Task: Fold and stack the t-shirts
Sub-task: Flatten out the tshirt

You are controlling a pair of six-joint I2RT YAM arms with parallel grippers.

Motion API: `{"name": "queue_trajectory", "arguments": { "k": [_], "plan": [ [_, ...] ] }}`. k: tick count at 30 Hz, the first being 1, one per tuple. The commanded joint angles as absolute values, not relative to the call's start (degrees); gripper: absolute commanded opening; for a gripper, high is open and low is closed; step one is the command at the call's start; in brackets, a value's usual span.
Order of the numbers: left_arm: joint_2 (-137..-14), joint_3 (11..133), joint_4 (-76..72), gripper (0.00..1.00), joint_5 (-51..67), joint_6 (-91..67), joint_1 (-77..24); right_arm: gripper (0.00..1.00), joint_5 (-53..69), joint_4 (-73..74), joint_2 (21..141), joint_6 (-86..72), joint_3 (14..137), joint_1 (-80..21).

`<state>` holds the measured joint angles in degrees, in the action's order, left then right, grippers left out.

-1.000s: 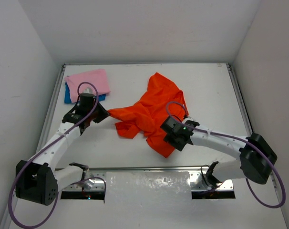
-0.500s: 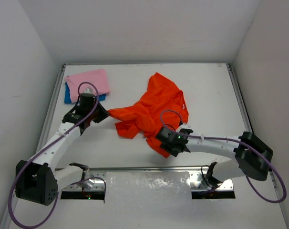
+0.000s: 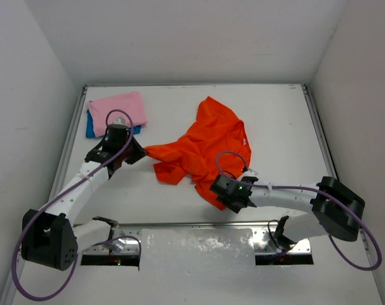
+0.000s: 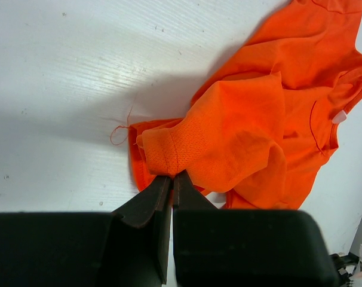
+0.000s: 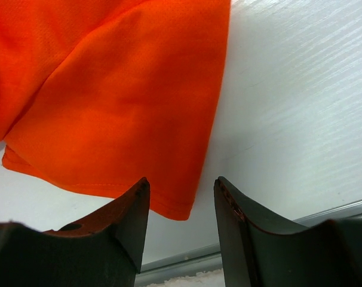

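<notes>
Nearest me, my right gripper (image 5: 181,186) hangs with its jaws partly apart over the near hem corner of the orange t-shirt (image 3: 205,143), gripping nothing. If I close here I may nip only the very edge, or miss, since the corner sits toward one finger. Farther out, my left gripper (image 4: 172,178) is pinched tight on a thin fold at the shirt's left edge. A hard pull could slip it free. The shirt lies crumpled mid-table, and careless spreading could drag it into the pink t-shirt (image 3: 119,107) folded atop the blue t-shirt (image 3: 89,129) at the far left.
</notes>
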<state>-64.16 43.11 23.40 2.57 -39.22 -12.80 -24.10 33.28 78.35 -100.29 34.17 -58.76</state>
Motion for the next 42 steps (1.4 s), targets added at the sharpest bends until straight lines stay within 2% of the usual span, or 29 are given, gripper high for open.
{"name": "queue_trajectory", "arguments": {
  "k": [1, 16, 32, 33, 35, 36, 37, 40, 42],
  "plan": [
    [-64.2, 44.7, 21.6, 0.00, 2.1, -38.4, -13.4, 0.47, -26.0, 30.4, 77.7, -100.8, 34.3, -59.2],
    [-64.2, 44.1, 21.1, 0.00, 1.2, -39.3, -13.4, 0.46, -24.6, 39.7, 81.1, -104.4, 39.6, -62.7],
    [-63.2, 44.5, 22.4, 0.00, 0.3, -38.8, -13.4, 0.42, -22.9, 30.5, 85.2, -104.0, 34.4, -62.6],
    [-63.1, 44.6, 22.7, 0.00, 0.3, -38.7, -13.4, 0.39, -22.9, 30.0, 85.6, -103.8, 34.5, -62.6],
    [-62.8, 44.6, 23.0, 0.00, 0.3, -38.5, -13.4, 0.27, -22.2, 29.5, 86.3, -103.4, 34.4, -62.6],
    [-62.5, 44.7, 23.4, 0.00, 0.4, -38.5, -13.4, 0.07, -21.9, 28.7, 86.4, -103.0, 34.0, -62.5],
    [-62.3, 44.7, 23.5, 0.00, 0.3, -38.5, -13.4, 0.00, -21.5, 29.0, 86.5, -102.8, 33.9, -62.3],
    [-62.2, 46.6, 24.2, 0.00, 0.3, -39.0, -13.4, 0.00, -22.8, 32.1, 83.9, -101.1, 34.0, -60.8],
    [-62.6, 50.5, 27.0, 0.00, 1.0, -40.5, -13.4, 0.00, -25.9, 37.2, 76.1, -95.9, 34.5, -56.4]
  ]
}}
